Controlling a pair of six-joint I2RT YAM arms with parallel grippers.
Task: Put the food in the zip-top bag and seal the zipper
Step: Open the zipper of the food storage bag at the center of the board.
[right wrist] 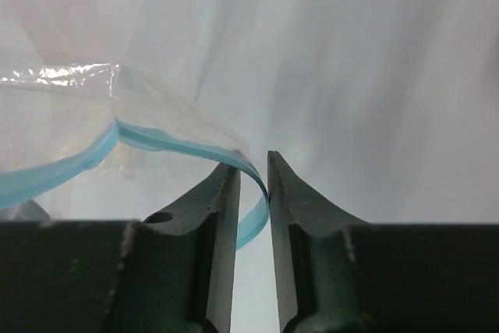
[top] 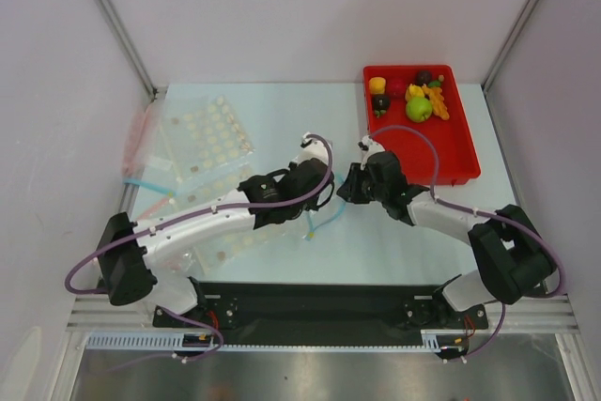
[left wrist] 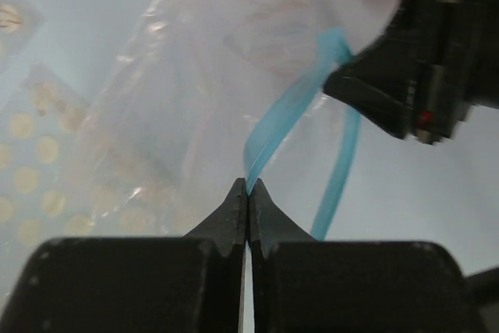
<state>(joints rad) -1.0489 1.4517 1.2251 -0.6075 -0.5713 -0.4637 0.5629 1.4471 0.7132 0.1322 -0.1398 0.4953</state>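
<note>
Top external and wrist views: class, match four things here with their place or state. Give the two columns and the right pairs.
Column one:
1. left gripper
2. right gripper
3. green apple
4. red tray

Column two:
A. at the far right of the table
B. shut on the blue zipper
C. lying inside the tray
D. open, with the zipper strip passing through its gap

Pairs: 1-B, 2-D, 3-C, 4-A
</note>
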